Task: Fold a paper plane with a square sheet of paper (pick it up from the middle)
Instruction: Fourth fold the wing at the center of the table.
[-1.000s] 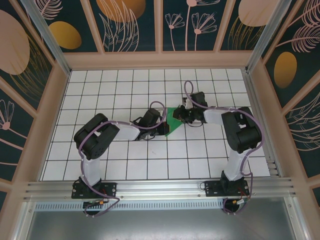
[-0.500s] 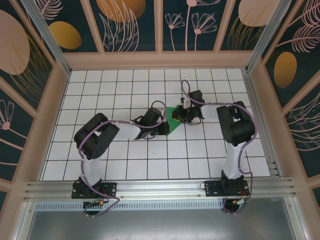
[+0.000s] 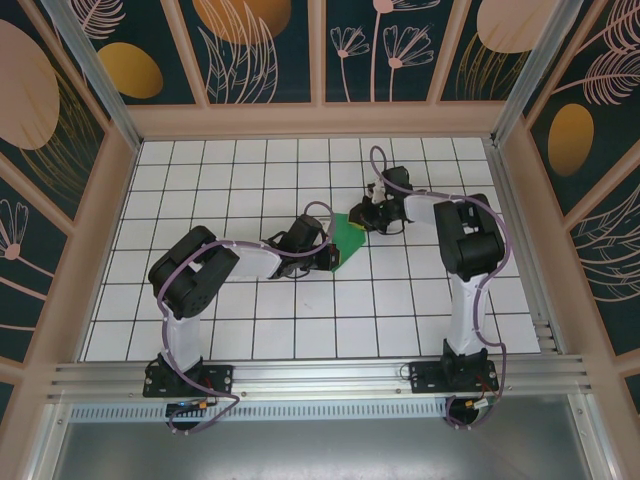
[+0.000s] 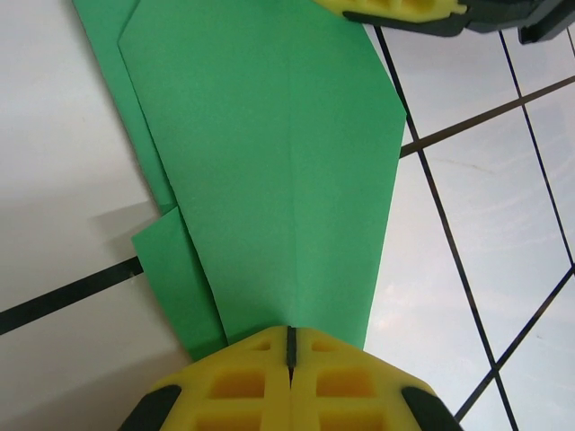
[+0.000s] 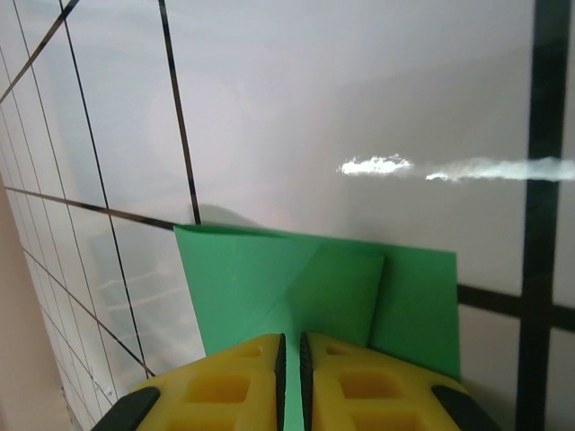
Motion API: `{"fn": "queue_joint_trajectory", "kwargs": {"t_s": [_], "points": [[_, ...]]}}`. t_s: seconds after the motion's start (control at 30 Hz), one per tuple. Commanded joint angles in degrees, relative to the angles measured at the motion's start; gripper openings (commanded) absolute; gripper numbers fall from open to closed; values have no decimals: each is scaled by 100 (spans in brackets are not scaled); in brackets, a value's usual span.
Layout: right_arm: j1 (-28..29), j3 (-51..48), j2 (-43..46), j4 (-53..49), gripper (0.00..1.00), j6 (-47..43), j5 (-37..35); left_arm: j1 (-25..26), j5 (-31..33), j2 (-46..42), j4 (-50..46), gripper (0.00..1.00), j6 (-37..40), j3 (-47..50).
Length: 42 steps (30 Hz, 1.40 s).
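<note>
**A:** The folded bright green sheet of paper (image 3: 347, 240) is around mid-tabletop, a bit toward the far right corner. The left pincer (image 4: 289, 337) is clamped tight on one end, right at the centre crease. The right pincer (image 5: 289, 346) is around the other end, with a small gap still between its fingers.

**B:** Risky imo. If they pull apart, thin paper could rip along that crease. Any twist and the folds might spring open.

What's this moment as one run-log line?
folded green paper: on table | left fingers: shut at crease | right fingers: part open around far end
</note>
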<state>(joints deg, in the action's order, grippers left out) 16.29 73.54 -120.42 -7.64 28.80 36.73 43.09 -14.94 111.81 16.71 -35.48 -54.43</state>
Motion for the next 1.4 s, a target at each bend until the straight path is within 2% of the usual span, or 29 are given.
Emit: {"fn": "queue_joint_trajectory", "kwargs": {"t_s": [0.0,0.23,0.33,0.4,0.43,0.53,0.67,0.8,0.9,1.03,1.13,1.37], "points": [[-324,467,-378,55,16,-189,-1112,24,100,388,-1416,2,173,389],[-324,1394,-504,-423,16,-287,-1377,24,126,318,-1365,3,149,290],[-292,1327,-145,-423,19,-322,-1367,20,110,150,-1260,8,72,121],[-261,969,357,-296,23,-331,-1370,11,88,-100,-1061,15,-24,18],[-243,694,633,-204,25,-324,-1370,-4,79,-266,-917,21,-73,-16],[-215,-199,1444,53,34,-237,-1356,-96,83,-772,-500,29,-260,-2],[-74,-1372,2241,466,47,36,-1205,-380,127,-1321,194,44,-595,448],[255,-1923,2416,730,50,380,-1148,-702,59,-1725,722,60,-974,961],[505,-2099,2369,953,52,713,-1230,-852,-150,-1743,986,67,-1088,1161],[621,-2284,2374,1131,53,1014,-1495,-870,-642,-1600,1246,69,-858,1182],[626,-2445,2441,1240,53,1198,-1563,-866,-1251,-1416,1378,65,-504,1085],[608,-2437,2420,1305,57,1473,-1459,-796,-1362,-1012,937,56,449,779]]}}
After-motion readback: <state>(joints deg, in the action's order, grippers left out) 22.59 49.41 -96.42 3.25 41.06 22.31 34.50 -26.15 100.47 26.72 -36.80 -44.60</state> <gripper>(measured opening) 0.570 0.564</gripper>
